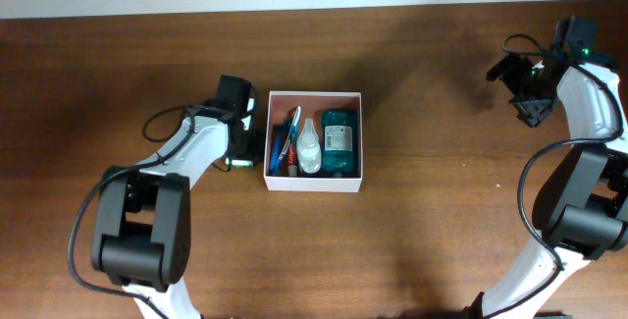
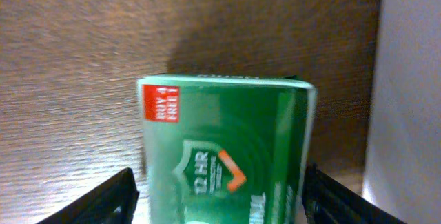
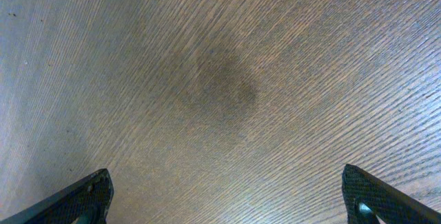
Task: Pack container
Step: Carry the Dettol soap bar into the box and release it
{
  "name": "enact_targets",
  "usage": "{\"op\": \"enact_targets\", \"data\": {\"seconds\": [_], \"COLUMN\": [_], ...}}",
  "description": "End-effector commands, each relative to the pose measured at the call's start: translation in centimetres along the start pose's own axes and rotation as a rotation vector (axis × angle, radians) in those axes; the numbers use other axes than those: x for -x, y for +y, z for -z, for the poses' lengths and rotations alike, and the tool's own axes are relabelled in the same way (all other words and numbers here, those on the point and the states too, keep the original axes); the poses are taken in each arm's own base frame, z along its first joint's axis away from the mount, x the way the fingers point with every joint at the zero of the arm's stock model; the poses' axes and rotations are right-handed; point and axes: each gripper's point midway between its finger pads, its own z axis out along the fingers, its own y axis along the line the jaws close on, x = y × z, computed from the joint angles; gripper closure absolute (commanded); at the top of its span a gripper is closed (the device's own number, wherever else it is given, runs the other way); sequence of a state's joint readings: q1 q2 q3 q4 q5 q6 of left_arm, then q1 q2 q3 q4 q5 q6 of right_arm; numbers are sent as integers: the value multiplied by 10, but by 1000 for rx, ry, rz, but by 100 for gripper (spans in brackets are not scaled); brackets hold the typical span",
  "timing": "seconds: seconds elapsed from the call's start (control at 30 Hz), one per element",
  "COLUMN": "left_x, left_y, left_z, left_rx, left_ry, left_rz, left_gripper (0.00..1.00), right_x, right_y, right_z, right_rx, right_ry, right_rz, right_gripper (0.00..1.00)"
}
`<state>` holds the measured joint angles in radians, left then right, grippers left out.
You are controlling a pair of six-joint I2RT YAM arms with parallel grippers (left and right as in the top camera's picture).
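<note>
The container, a square white box with a reddish-brown inside, sits mid-table. Inside it lie a teal bottle, a clear bottle and a toothpaste tube. My left gripper is low beside the container's left wall. In the left wrist view its jaws straddle a small green-and-white carton. The carton stands on the wood next to the white wall; a thin gap shows at the left finger. My right gripper hangs open at the far right, over bare wood.
The wooden table stretches around the container. A pale wall edge runs along the table's back. Cables loop beside both arms, near the left arm and the right arm.
</note>
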<state>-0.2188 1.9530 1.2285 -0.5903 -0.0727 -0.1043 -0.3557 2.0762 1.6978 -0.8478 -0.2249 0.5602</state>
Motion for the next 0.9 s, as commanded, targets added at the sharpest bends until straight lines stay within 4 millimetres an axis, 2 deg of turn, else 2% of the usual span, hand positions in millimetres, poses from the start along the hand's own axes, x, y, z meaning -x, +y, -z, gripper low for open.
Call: {"op": "enact_targets", "data": {"seconds": [0.0,0.03,0.1,0.13,0.2,0.3,0.4,0.5,0.63,0.73,0.87], "left_x": [-9,-10,-8,-7,-5,2,13,25,38,45,48], "left_y": [1,1,1,1,2,15,31,31,-1,-25,-46], "left_z": [-16,-16,-13,-12,-8,8,39,75,120,146,157], "left_rx": [11,11,11,10,14,89,174,157,-36,-173,-237], "left_ry": [42,43,36,33,27,10,-23,-80,-186,-244,-271], "left_rz": [-9,-9,-9,-9,-8,-8,-5,37,99,100,107], "left_gripper": [30,43,82,91,93,93,93,93,93,93,93], "right_x": [4,4,4,4,4,4,4,4,4,4,4], "right_y": [-3,-3,-3,-3,-3,-3,-3,-3,-3,-3,-3], "right_z": [2,2,2,2,2,2,2,2,2,2,2], "right_rx": [-9,-9,-9,-9,-9,-9,-9,-9,-9,-9,-9], "right_ry": [-12,-12,-12,-12,-12,-12,-12,-12,-12,-12,-12], "right_rz": [3,3,3,3,3,3,3,3,3,3,3], "right_gripper": [1,1,1,2,1,1,1,1,1,1,1]}}
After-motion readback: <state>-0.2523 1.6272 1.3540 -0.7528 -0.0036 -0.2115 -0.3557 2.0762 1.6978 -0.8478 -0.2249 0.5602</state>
